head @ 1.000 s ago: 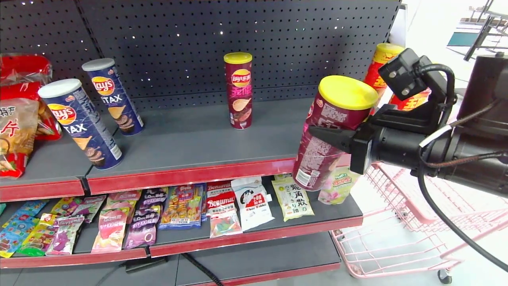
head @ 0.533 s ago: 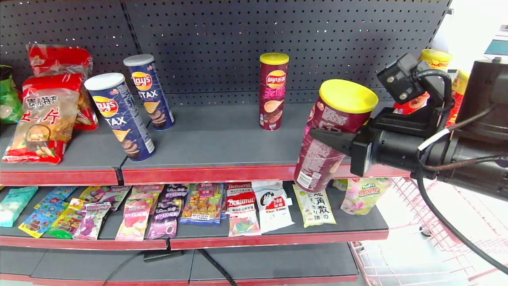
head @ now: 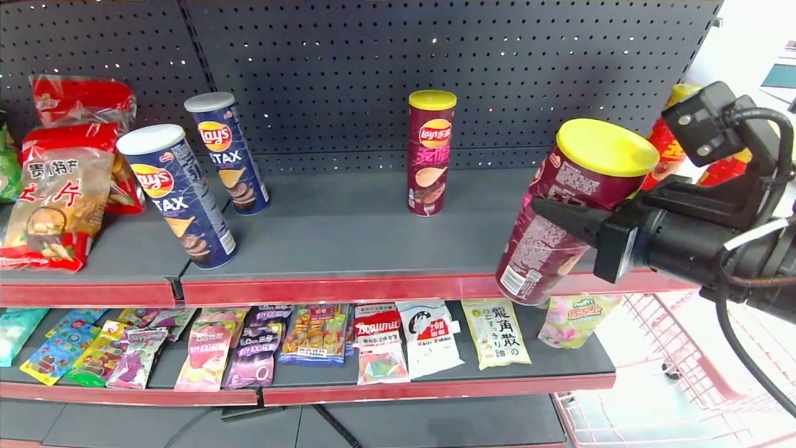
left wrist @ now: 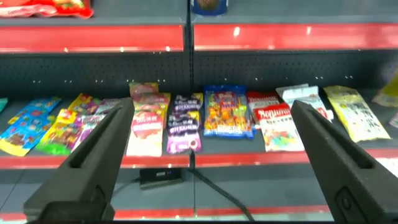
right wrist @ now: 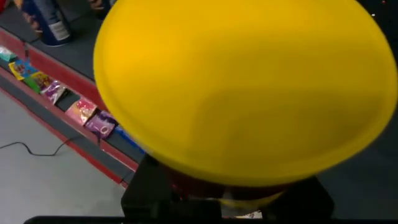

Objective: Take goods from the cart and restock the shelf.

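Note:
My right gripper (head: pixel 563 219) is shut on a maroon chip can with a yellow lid (head: pixel 569 211). It holds the can tilted, just in front of the red front edge of the upper shelf (head: pixel 348 242), at its right end. The right wrist view looks down on the can's yellow lid (right wrist: pixel 249 87). A matching maroon can (head: pixel 430 152) stands upright at the back middle of that shelf. My left gripper (left wrist: pixel 208 130) is open with nothing between its fingers. It faces the lower shelf (left wrist: pixel 186 158) of snack packets.
Two blue cans (head: pixel 177 196) (head: pixel 227 152) and red snack bags (head: pixel 59 199) stand on the upper shelf's left. Red cans with yellow lids (head: pixel 668 146) stand behind the held can. Several flat packets (head: pixel 379 342) lie on the lower shelf. The pink cart (head: pixel 684 386) is at the lower right.
The head camera has panned, so the whole shelf sits further right in the picture. Over the last half second the right gripper and its can moved right along the shelf front.

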You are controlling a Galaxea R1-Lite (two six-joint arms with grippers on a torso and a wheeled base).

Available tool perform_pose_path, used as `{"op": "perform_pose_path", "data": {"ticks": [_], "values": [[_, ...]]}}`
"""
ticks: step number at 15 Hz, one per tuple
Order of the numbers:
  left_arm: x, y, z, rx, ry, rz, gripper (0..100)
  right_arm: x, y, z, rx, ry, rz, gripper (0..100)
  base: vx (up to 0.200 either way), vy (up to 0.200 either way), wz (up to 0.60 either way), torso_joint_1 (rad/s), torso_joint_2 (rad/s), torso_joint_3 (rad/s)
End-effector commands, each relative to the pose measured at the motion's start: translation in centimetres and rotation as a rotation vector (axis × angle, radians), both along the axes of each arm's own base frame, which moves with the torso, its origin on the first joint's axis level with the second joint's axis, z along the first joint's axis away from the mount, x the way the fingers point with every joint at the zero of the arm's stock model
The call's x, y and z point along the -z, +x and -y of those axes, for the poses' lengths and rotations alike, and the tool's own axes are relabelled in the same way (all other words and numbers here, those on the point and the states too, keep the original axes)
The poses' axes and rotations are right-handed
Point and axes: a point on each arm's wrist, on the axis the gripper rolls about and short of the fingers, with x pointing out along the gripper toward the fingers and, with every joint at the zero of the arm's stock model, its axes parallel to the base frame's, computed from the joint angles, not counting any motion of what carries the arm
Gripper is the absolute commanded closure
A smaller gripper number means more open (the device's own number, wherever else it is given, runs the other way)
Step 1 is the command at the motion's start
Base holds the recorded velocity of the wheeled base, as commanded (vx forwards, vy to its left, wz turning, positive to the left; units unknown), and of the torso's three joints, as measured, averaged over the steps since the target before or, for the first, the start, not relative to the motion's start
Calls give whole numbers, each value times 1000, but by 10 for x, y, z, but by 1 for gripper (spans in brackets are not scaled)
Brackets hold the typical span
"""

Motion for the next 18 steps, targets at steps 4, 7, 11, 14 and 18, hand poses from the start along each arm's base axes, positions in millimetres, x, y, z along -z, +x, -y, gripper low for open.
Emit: {"op": "perform_pose_path", "data": {"ticks": [4,7,11,14,18], "values": [[0,0,0,0,-1,0,0,-7,-4,4,-45,22,19,100,200,0,0,11,0,2],[0,0,0,0,-1,-3,0,-15,-4,4,-45,36,39,100,0,0,0,0,0,0],[0,0,0,0,0,-2,0,-17,-5,6,-39,38,47,100,50,0,0,-3,2,1],[0,0,0,0,-1,-2,0,-16,-3,6,-34,35,42,100,133,0,0,-5,0,3],[0,0,0,0,-3,-3,0,-14,-2,7,-25,32,38,100,0,0,0,0,0,0]]}}
